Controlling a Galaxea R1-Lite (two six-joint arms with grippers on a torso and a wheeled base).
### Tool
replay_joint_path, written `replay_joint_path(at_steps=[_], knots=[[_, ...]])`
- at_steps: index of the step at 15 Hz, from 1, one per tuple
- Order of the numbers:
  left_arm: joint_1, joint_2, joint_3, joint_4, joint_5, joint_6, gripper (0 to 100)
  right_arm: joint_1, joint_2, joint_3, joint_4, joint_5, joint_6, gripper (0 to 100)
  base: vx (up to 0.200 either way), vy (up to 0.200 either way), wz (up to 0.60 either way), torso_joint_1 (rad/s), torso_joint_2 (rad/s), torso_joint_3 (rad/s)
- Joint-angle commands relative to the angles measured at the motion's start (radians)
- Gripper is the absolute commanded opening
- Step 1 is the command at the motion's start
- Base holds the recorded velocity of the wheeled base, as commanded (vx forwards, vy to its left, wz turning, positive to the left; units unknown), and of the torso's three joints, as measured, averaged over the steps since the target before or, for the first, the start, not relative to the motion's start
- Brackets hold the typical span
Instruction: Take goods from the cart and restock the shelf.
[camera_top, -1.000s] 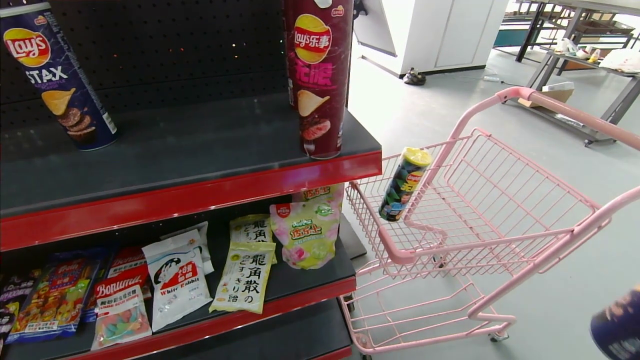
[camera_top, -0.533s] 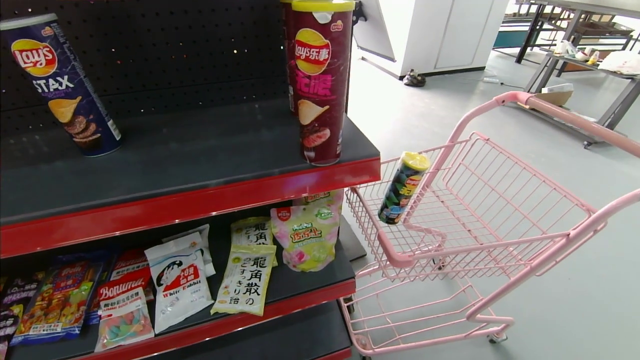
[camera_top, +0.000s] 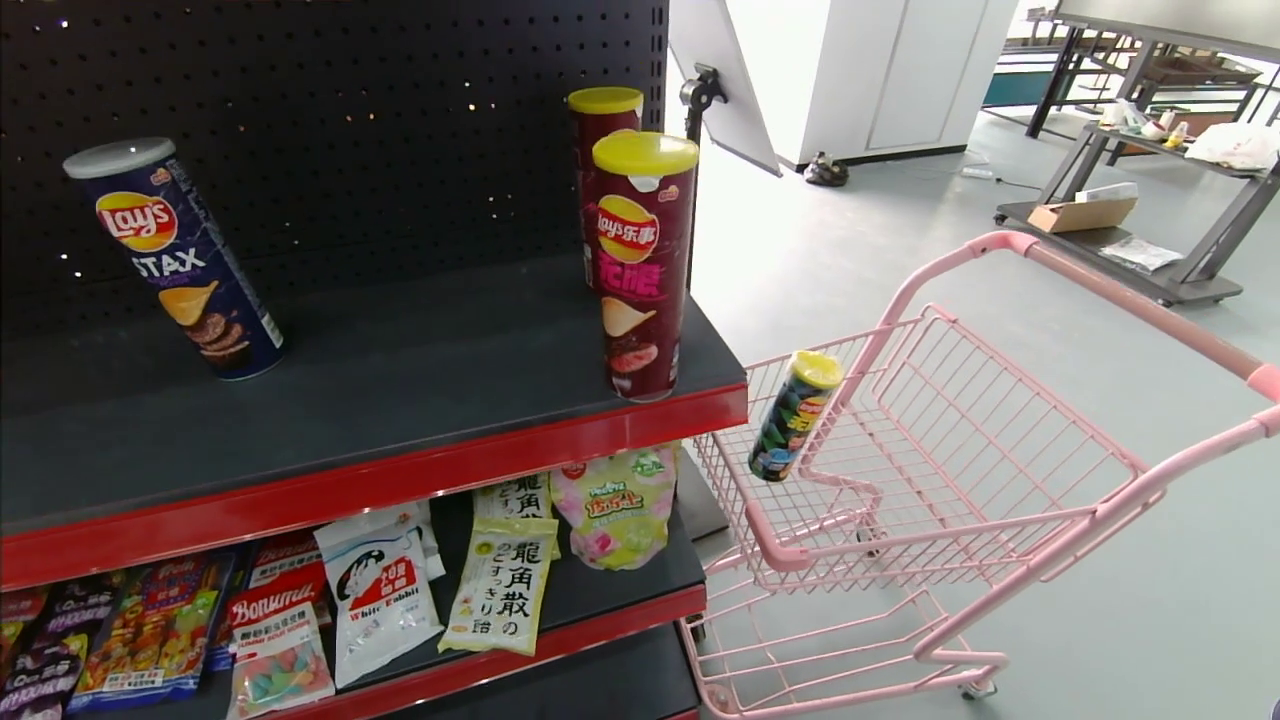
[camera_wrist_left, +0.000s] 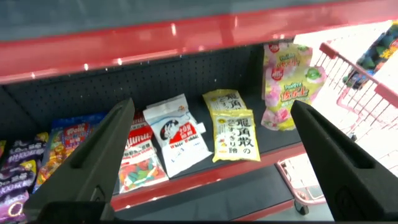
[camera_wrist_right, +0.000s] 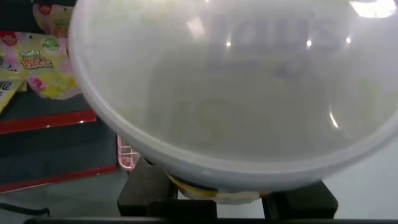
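**While a can is held, a gap waits on the shelf**

As the head view is taken in, the top shelf (camera_top: 400, 380) is seen with a blue can (camera_top: 175, 260) at the left. A maroon can (camera_top: 640, 265) is stood right at the red lip (camera_top: 420, 472) on the right, with a second one half hidden behind it. A bare stretch is left between the two sides. In the pink cart (camera_top: 1100, 288), a small can (camera_top: 795, 415) is leaned in the corner beside the shelf, not yet taken.

Over to the left wrist view: the left gripper (camera_wrist_left: 211, 168) is spread wide with nothing held, hanging before the snack bags (camera_wrist_left: 180, 134) on the lower shelf.

Now the right wrist view: the right gripper (camera_wrist_right: 227, 198) is judged to be clamped on a held can (camera_wrist_right: 236, 81), whose clear lid is pressed close to the lens. The body and label are hidden behind that lid, and the fingertips cannot be traced.

For a good placement, the held can should be kept upright, lifted over the red lip and set down in the bare stretch. It should be kept well off the maroon can, which could easily be tipped.
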Motion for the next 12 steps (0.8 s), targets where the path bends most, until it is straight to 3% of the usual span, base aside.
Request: replay_joint_path(at_steps=[1, 12], knots=[[0.000, 0.000, 0.000, 0.000, 0.000, 0.000, 100, 0.000, 0.058, -0.003, -0.029, 0.000, 0.000, 0, 0.000, 0.000, 0.00, 0.237, -0.62, -0.383], [0.000, 0.000, 0.000, 0.000, 0.000, 0.000, 100, 0.002, 0.055, 0.009, -0.021, 0.003, -0.018, 0, 0.000, 0.000, 0.00, 0.174, -0.42, -0.256]])
